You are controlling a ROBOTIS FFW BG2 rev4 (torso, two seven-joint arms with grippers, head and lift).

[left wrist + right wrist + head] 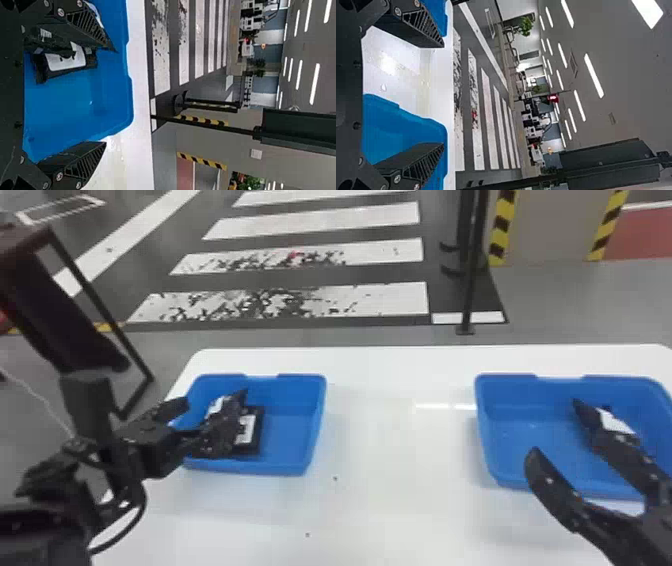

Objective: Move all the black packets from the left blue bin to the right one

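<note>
1. Two blue bins stand well apart on a white desk [390, 450]: the left bin [292, 440] and the right bin [525, 440], both in the head view.
2. Inside the left bin are black packets with white labels. One packet [254, 435] lies on the bin's floor, its label facing up; another packet [216, 406] is just beside it, partly covered by a finger of the left tool. The exact count is hard to tell.
3. The left tool [215, 399] is above the left bin. In the left wrist view its two fingers stand wide apart, and it has hold of nothing. A labelled packet lies nearer one finger than the other; whether they touch, I cannot tell.
4. The right tool [556, 430] is at the right bin, its fingers also spread wide with nothing between them. One finger reaches across the inside of the bin; the other is by the bin's near left corner.
5. In the right bin, a white label [617, 424] with a bit of black beside it shows past that first finger, which hides most of whatever it belongs to.
6. Beyond the desk, the floor has white stripes [320, 220], and a thin black pole [470, 275] stands near a panel edged with yellow and black bands [501, 230].
</note>
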